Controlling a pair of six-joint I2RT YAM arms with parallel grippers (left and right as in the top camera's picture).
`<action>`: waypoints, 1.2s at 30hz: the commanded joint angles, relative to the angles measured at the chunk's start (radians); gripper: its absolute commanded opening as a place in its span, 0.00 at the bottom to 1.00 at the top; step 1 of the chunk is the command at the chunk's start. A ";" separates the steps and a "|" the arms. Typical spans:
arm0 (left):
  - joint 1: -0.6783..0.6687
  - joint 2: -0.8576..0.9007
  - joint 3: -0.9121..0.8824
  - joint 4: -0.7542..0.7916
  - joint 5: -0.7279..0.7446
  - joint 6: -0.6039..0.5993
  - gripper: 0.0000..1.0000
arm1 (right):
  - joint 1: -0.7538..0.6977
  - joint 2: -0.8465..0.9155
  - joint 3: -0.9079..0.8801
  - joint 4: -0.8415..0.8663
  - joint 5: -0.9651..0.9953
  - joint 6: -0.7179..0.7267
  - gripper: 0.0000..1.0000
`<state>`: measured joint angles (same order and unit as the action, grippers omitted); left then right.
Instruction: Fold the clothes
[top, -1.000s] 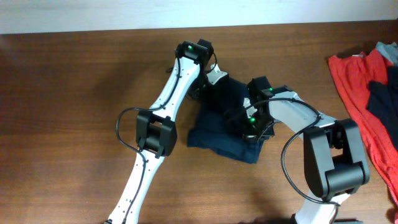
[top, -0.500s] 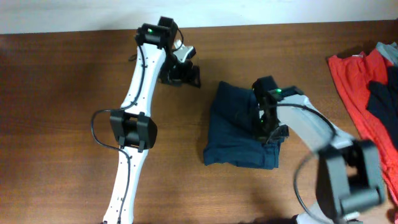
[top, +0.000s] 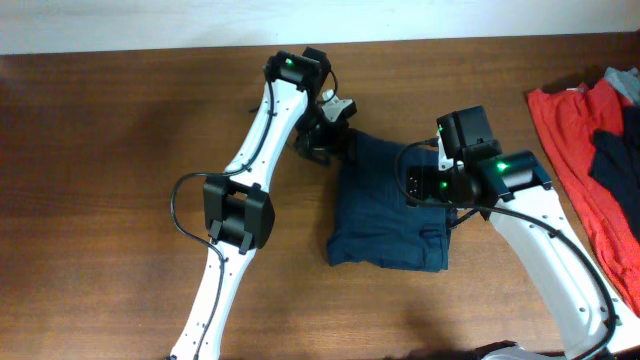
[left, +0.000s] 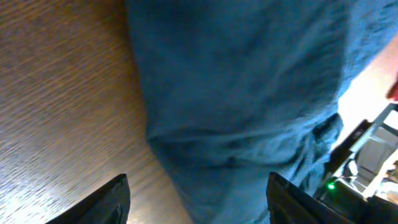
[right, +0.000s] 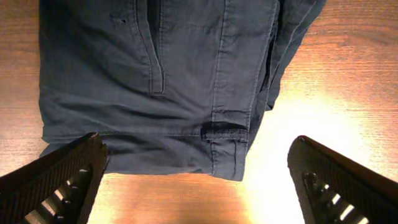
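The dark navy garment (top: 388, 210) lies folded into a compact rectangle on the wooden table (top: 110, 200). My left gripper (top: 322, 140) hovers at its upper-left corner. In the left wrist view that gripper (left: 198, 205) is open, with blue cloth (left: 249, 93) below and beyond its fingers (left: 106, 202) and nothing pinched. Over the garment's right edge my right gripper (top: 432, 188) is also open. In the right wrist view its jaws (right: 199, 186) are spread wide above bare wood, just off the hem of the garment (right: 161, 81).
A heap of red and dark clothes (top: 590, 150) lies along the table's right edge. A pale wall strip (top: 150, 25) runs along the far side. Bare wood surrounds the folded garment on the left and at the front.
Both grippers opened and let the navy cloth go. The left arm swung away left, then returned to the garment's upper-left corner. The right gripper drew back toward the right edge.
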<state>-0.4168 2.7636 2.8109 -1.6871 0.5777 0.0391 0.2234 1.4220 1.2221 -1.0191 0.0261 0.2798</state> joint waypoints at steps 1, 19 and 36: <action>0.018 -0.055 -0.007 -0.002 -0.090 -0.029 0.70 | -0.003 -0.013 0.017 -0.007 0.008 -0.002 0.94; 0.009 -0.497 -0.756 0.251 -0.125 -0.065 0.87 | -0.003 -0.013 0.017 -0.039 0.008 -0.002 0.95; -0.063 -0.497 -1.132 0.747 0.093 -0.142 0.96 | -0.003 -0.013 0.017 -0.048 0.008 -0.002 0.95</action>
<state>-0.4355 2.2681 1.7050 -0.9688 0.6563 -0.0727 0.2234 1.4220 1.2224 -1.0676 0.0261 0.2798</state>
